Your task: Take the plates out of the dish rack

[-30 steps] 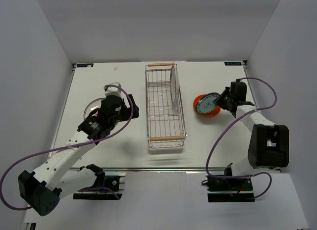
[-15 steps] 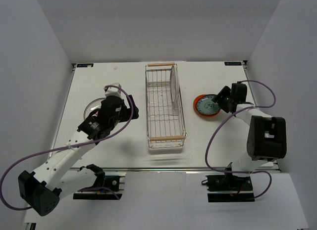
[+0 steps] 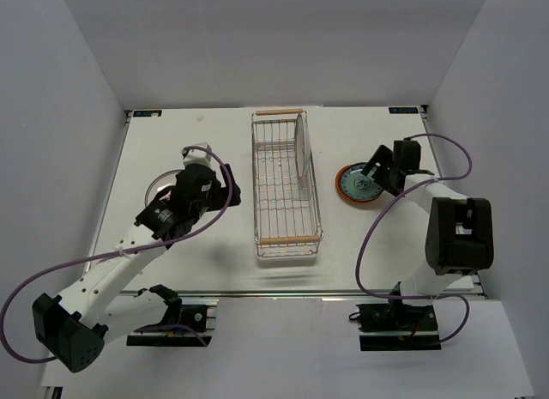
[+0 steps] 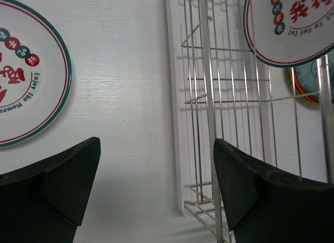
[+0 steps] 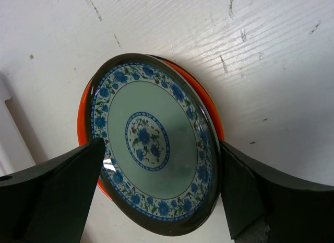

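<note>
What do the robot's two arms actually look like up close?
The left arm and right arm are white tubular links with black joint housings, each trailing a looping purple cable. The left gripper and right gripper have two broad, matte black wedge-shaped fingers. Small white markings show on the left arm's black housing.

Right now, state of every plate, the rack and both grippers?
rack: on table, one plate inside.
racked plate: upright on edge.
blue plate: lying on orange plate.
orange plate: flat on table, under blue plate.
left plate: flat on table, left of rack.
left gripper: open, empty.
right gripper: open, straddling blue plate.
</note>
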